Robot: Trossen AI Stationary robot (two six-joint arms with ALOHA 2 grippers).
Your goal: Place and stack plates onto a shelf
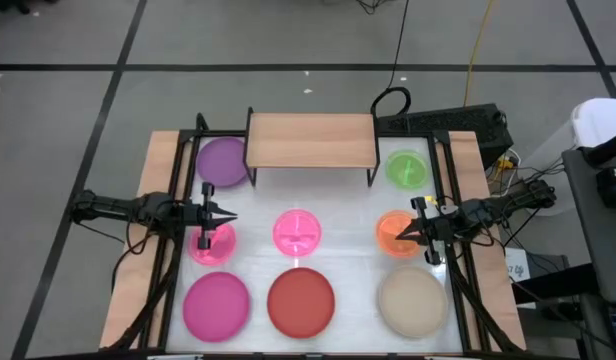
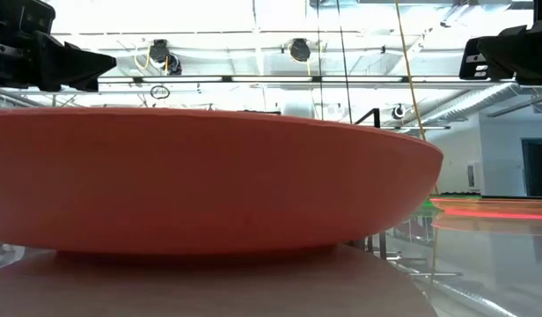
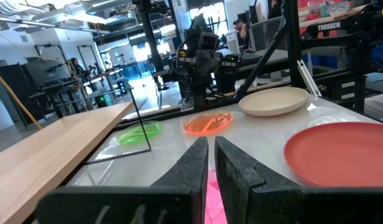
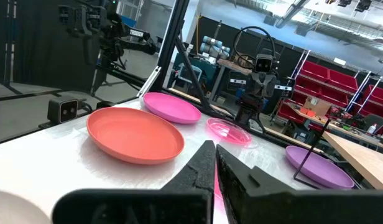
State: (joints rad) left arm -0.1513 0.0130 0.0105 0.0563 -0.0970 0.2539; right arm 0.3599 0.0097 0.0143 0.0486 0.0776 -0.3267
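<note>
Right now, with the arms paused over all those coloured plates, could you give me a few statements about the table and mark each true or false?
1. The shelf has no plates on it. True.
2. The purple plate lies beside the shelf, on the left arm's side. True.
3. The red plate sits on top of the beige plate. False: they lie apart in the front row.
4. The left gripper holds a plate. False: its fingers are shut on nothing.
5. The right gripper is over the orange plate. True.

Red plate (image 1: 301,301), purple plate (image 1: 222,161), light-wood shelf (image 1: 311,140)
</note>
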